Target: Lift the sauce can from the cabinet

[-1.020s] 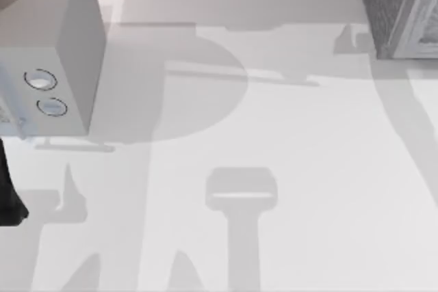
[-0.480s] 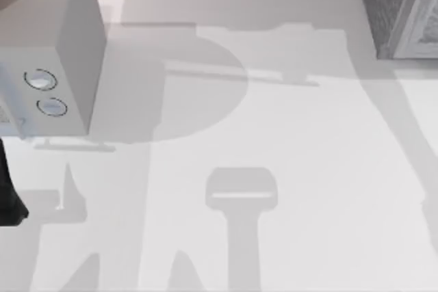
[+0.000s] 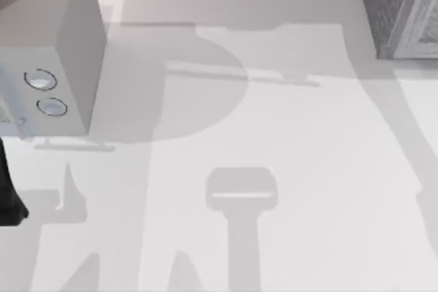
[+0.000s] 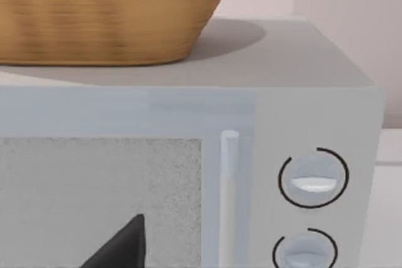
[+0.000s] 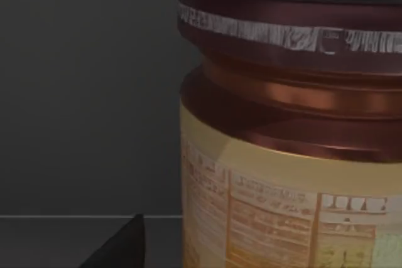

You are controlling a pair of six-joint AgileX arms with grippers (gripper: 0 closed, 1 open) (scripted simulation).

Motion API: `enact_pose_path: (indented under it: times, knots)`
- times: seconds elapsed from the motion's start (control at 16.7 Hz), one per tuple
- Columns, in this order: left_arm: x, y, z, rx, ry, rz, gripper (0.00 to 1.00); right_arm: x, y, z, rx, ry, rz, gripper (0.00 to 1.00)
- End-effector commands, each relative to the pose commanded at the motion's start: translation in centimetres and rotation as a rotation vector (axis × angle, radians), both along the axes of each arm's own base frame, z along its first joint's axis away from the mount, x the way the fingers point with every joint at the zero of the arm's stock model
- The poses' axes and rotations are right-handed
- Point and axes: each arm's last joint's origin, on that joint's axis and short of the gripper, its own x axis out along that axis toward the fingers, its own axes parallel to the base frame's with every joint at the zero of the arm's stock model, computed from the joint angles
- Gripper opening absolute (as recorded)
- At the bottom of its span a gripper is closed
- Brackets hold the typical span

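Standing upright against a dark grey inner wall, the sauce can (image 5: 295,155) looms close before the right wrist camera, on a dark floor whose back edge shows as a thin pale line. Its lid is dark maroon-brown with a whitish torn-looking strip round the rim, below it a coppery ribbed neck, then a yellow-orange label with small printed panels. One dark fingertip (image 5: 119,246) of the right gripper pokes in just beside the can; whether that gripper is spread or closed, I cannot tell.

From above, the cabinet (image 3: 393,5) sits at the table's far right corner, dark grey and speckled, with a lighter whitish framed front.

On the far left of the white table (image 3: 287,141) stands a pale grey box (image 3: 75,46) with two round dials (image 3: 46,94). In the left wrist view a woven basket (image 4: 107,14) rests on top of that box; its inside cannot be seen. A dark fingertip (image 4: 122,249) of the left gripper shows in front of the box's speckled door panel, and I cannot tell how that gripper stands either.
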Motion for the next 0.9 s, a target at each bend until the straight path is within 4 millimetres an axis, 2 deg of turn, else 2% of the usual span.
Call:
enact_pose_path:
  times: [0.42, 0.72, 0.9]
  knots:
    - [0.0, 0.0, 0.0, 0.0, 0.0, 0.0, 1.0, 4.5, 0.0, -0.1, 0.0, 0.0, 0.0, 1.0]
    - [0.0, 0.0, 0.0, 0.0, 0.0, 0.0, 1.0, 4.7, 0.0, -0.1, 0.0, 0.0, 0.0, 1.0]
    - [0.0, 0.0, 0.0, 0.0, 0.0, 0.0, 1.0, 4.7, 0.0, -0.1, 0.0, 0.0, 0.0, 0.77]
